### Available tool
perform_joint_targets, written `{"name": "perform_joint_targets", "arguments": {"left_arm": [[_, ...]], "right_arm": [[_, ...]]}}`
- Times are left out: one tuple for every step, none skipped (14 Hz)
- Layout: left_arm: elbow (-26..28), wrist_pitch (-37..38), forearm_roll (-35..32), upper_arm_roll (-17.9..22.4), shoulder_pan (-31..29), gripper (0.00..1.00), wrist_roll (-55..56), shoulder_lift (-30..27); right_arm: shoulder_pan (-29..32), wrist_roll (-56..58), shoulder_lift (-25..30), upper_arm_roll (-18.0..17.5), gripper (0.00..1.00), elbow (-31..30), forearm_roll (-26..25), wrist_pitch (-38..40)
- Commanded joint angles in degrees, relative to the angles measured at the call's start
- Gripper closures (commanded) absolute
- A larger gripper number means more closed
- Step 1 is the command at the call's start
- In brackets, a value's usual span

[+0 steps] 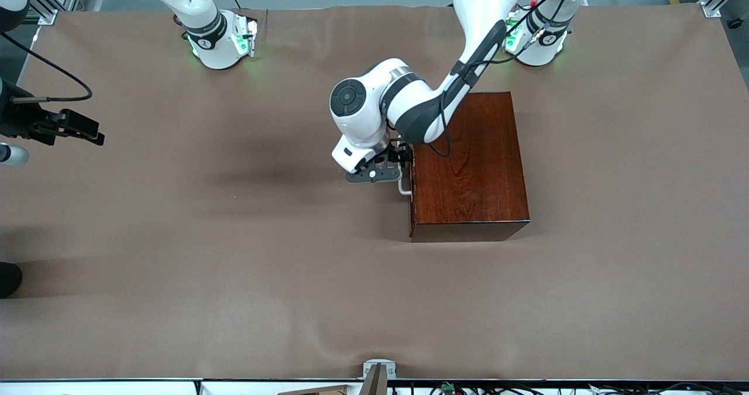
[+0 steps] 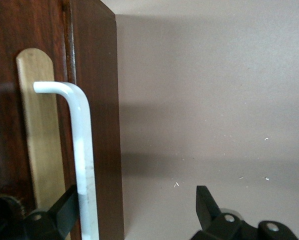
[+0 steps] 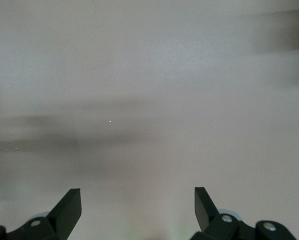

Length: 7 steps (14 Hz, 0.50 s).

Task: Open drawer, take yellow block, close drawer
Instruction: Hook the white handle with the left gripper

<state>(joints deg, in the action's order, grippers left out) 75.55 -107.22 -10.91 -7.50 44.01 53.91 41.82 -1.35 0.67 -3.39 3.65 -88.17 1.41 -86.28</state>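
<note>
The dark reddish-brown wooden box (image 1: 474,167) stands on the table near the left arm's base. Its drawer is shut, with the front facing the right arm's end of the table. The white bar handle (image 1: 404,188) sticks out of that front, and in the left wrist view the handle (image 2: 82,145) runs over a pale tan strip (image 2: 39,130). My left gripper (image 1: 405,156) is open at the handle (image 2: 138,196). One finger (image 2: 69,200) touches the bar and the other stands well apart. The yellow block is hidden. My right gripper (image 1: 93,134) is open and empty (image 3: 138,200) and waits over bare cloth.
Brown cloth (image 1: 234,254) covers the whole table. The box is the only object standing on it. The right arm's cable (image 1: 58,73) loops over that arm's end of the table.
</note>
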Motion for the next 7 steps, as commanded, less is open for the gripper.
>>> {"name": "perform_joint_targets", "arguments": {"left_arm": [[-2.08,-1.22,-1.57,-0.06,0.55,0.00,0.58,0.98],[-2.08,-3.24,-1.39,-0.32,0.55,0.00,1.80,0.98],[-1.99,-5.69,-1.39,-0.49,0.55,0.00,3.30,1.15],[-1.99,-8.16,-1.39,-0.67,0.55,0.00,4.44,1.33],[-1.99,-9.83,-1.39,-0.76,0.64,0.00,4.89,1.68],[-2.16,-11.42,-1.39,-0.76,1.08,0.00,5.59,1.94],[-2.16,-12.30,-1.39,-0.59,1.95,0.00,6.47,2.03]], "right_arm": [[0.21,-0.24,1.28,-0.05,0.00,-1.04,0.09,0.23],[0.21,-0.24,1.28,-0.05,0.00,-1.04,0.09,0.23],[0.21,-0.32,1.37,0.04,0.00,-1.04,0.09,0.23],[0.29,-0.24,1.37,0.04,0.00,-1.04,0.09,0.49],[0.30,-0.24,1.37,0.04,0.00,-1.04,0.09,0.50],[0.30,-0.24,1.37,0.04,0.00,-1.04,0.09,0.58],[0.30,-0.24,1.37,0.04,0.00,-1.04,0.09,0.58]]}}
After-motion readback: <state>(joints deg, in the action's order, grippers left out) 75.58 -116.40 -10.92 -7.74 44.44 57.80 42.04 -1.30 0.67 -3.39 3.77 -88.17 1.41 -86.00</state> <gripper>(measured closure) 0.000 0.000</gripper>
